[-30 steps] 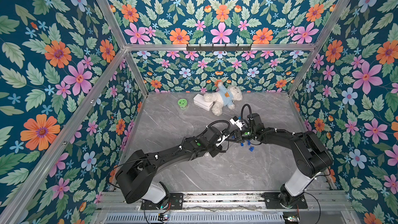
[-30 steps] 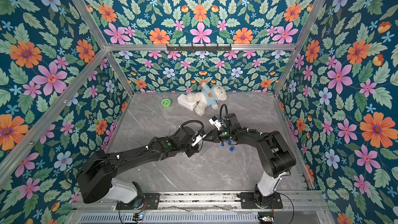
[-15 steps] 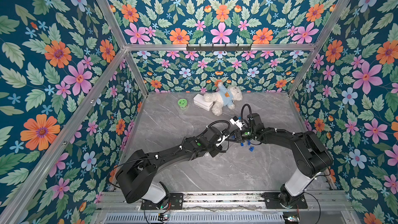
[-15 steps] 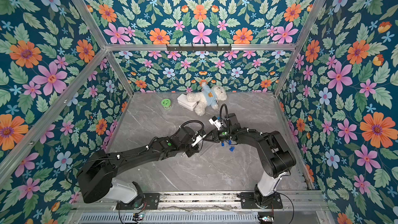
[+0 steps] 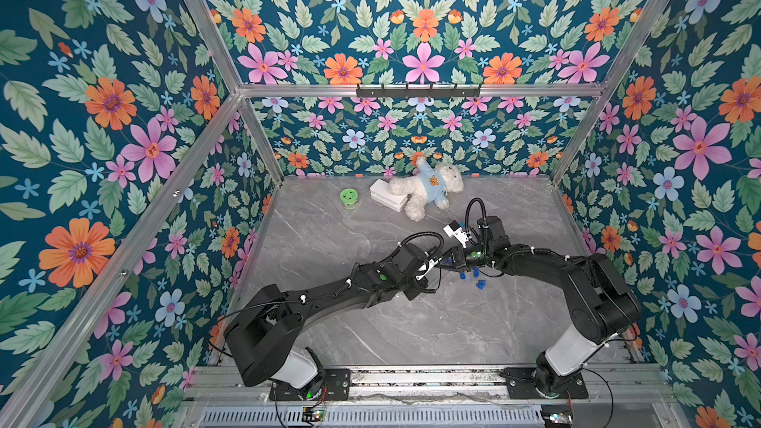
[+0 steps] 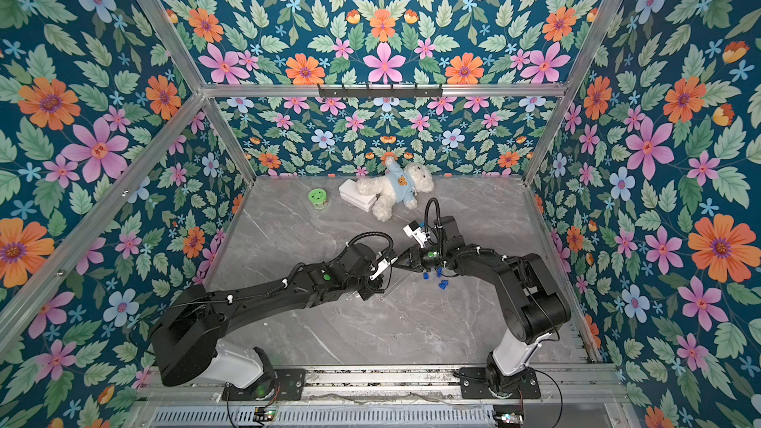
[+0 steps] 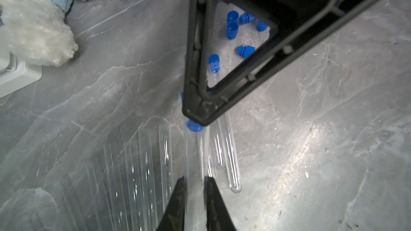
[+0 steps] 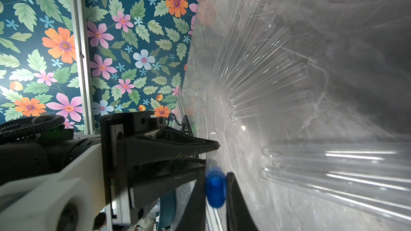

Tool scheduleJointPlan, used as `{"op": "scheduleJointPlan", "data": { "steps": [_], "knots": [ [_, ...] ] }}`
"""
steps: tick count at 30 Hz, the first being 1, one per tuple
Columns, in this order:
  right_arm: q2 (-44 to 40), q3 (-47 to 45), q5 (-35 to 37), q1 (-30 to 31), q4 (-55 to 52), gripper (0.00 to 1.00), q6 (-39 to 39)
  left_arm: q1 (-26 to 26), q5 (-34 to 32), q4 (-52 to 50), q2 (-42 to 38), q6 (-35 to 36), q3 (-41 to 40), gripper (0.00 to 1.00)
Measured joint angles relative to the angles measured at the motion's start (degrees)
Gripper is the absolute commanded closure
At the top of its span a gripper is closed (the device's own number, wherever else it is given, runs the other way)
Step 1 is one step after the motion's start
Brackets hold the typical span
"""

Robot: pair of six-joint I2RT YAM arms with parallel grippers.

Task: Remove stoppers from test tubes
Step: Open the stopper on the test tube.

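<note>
Marble table (image 5: 370, 323): five loose stoppers (image 7: 232, 30); left gripper (image 7: 194, 187) clamps one test tube (image 7: 195, 152), right gripper (image 8: 215, 174) clamps its stopper (image 8: 215, 188).

No lettering, label, brand or number was legible, the teddy bear (image 5: 426, 190) wore only a bear-face emblem on its blue shirt (image 5: 435, 187)

Three walls close in the space, all papered in dark teal with large orange, pink and pale blue flowers among green leaves: the back wall (image 5: 424, 26), the left wall (image 5: 103, 125) and the right wall (image 5: 700, 137). Bare aluminium posts (image 5: 203, 22) run along the corners. A crossbar (image 5: 296, 90) spans the back and carries a black hook rail (image 5: 418, 92). The worktop (image 5: 412, 331) is grey marble with pale veins, and a bright glare (image 7: 307, 143) lies on it in the left wrist view. A metal rail (image 5: 432, 376) edges its near side.
</note>
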Motion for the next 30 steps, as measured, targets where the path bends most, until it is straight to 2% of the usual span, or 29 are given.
{"op": "scheduleJointPlan", "data": {
  "steps": [27,30],
  "knots": [
    [-4.0,1.01,5.22,-1.51,-7.96,1.0,-4.96,-0.42,-1.4,1.11,2.78,2.51,1.86,1.0],
    [-4.7,0.81,6.49,-2.84,-7.58,1.0,-4.87,-0.37,-4.04,-4.83,3.56,2.38,1.4,1.0]
  ]
}}
